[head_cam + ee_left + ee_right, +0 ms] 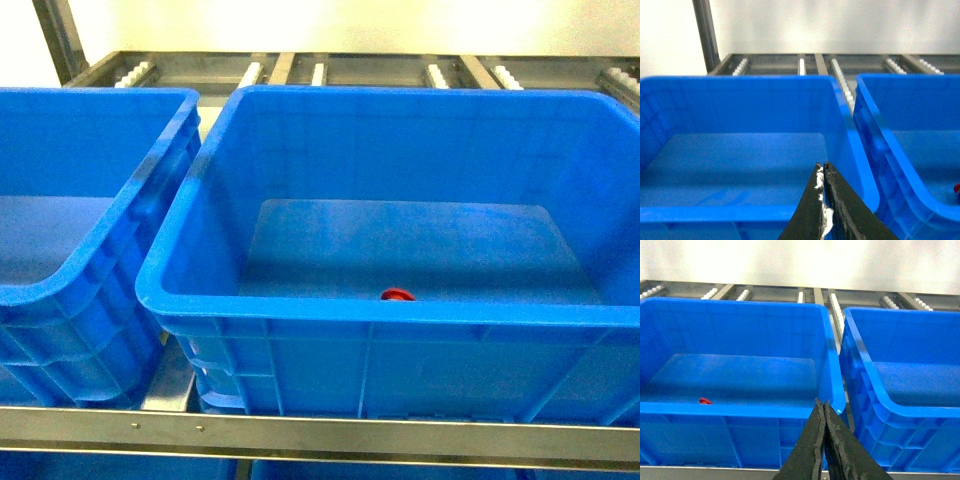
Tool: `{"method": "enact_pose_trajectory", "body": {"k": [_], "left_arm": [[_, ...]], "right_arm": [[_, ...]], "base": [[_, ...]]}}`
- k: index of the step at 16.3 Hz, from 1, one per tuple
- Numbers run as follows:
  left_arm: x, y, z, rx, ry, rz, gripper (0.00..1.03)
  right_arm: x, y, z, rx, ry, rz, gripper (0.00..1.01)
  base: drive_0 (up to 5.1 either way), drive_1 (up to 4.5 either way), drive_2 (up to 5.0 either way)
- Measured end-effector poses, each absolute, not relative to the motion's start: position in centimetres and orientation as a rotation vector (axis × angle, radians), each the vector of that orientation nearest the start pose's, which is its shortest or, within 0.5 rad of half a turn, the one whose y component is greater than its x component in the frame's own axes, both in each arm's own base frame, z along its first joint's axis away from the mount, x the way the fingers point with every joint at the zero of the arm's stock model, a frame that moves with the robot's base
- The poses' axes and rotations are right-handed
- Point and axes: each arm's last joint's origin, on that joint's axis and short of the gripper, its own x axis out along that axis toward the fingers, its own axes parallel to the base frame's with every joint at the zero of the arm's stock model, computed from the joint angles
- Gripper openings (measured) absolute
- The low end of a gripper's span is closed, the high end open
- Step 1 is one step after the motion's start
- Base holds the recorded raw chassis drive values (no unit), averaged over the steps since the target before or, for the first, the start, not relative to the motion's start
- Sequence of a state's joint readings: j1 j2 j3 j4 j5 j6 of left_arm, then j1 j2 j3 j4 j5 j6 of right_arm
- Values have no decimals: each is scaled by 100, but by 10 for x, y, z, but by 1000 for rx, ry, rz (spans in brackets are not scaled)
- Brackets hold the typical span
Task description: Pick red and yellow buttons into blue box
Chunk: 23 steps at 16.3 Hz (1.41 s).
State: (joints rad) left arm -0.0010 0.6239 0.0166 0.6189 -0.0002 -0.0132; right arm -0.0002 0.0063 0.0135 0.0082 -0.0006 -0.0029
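Currently: left hand (823, 170) fingers together above its crate's near rim, right hand (823, 406) fingers together before blue box (740, 410) rim, red button (705, 401) inside, left of it.

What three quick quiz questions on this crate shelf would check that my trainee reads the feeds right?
1. True or false: the red button lies inside the middle blue crate.
2. Which state are the left gripper and right gripper in? A open, B shut, empty, C shut on a button.
3. Fill in: the red cap sits near the crate's ____ wall, seen from the head camera.

Key: 1 true. 2 B. 3 near (front); only its top shows over the rim. No yellow button is visible.
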Motion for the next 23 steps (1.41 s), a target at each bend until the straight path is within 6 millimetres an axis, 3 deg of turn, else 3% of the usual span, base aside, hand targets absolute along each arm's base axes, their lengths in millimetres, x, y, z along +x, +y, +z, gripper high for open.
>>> {"method": "enact_pose_trajectory", "body": {"k": [17, 18, 19, 23], "left_arm": [[108, 0, 171, -12, -17, -1, 2], [101, 0, 164, -11, 43, -2, 2], [97, 0, 170, -11, -22, -1, 2], [97, 0, 167, -11, 1, -1, 2]], "right_arm": [[97, 0, 167, -3, -6, 0, 2], [97, 0, 167, -3, -6, 0, 2], [97, 0, 167, -3, -6, 0, 2], [97, 0, 167, -3, -5, 3, 2]], "base": [[0, 0, 0], [0, 0, 0], [0, 0, 0], [0, 0, 0]]}}
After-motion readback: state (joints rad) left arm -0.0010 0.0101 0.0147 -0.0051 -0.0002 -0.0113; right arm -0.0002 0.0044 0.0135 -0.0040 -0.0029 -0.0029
